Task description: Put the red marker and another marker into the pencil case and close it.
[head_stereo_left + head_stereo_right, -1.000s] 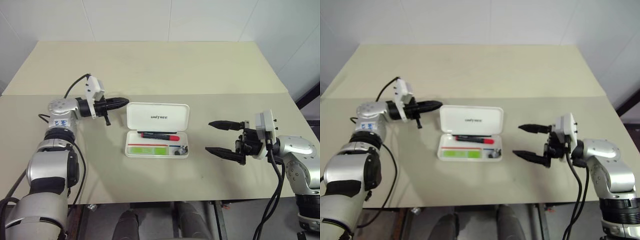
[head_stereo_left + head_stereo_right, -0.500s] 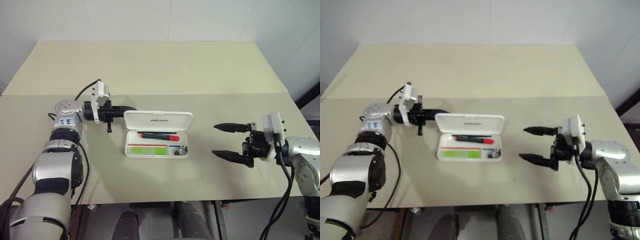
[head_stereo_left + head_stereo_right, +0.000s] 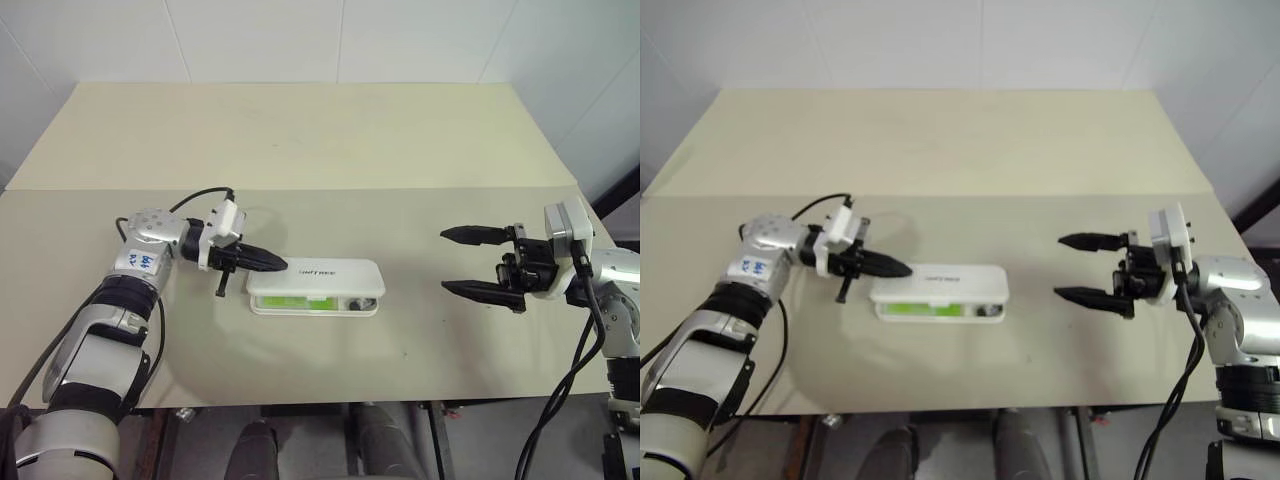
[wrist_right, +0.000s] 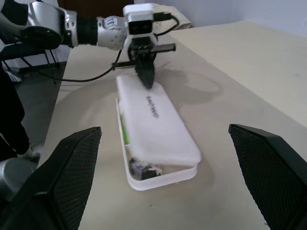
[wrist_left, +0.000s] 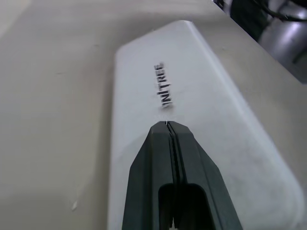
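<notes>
Closing step in hand: left gripper, fingers pressed together and empty, bears on the lid at the left end of the case, mid-table. Lid nearly down, flat green block showing through the near gap; next, I judge, push until it latches. Right gripper hangs wide and empty, well right.

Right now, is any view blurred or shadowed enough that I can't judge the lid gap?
Right wrist view: the pencil case lid is smeared at its near end, though a gap shows there. Left wrist view: the left gripper is sharp, the lettering slightly soft. Left eye view: even light, a soft shadow beside the case, the flat green block visible through the gap.
</notes>
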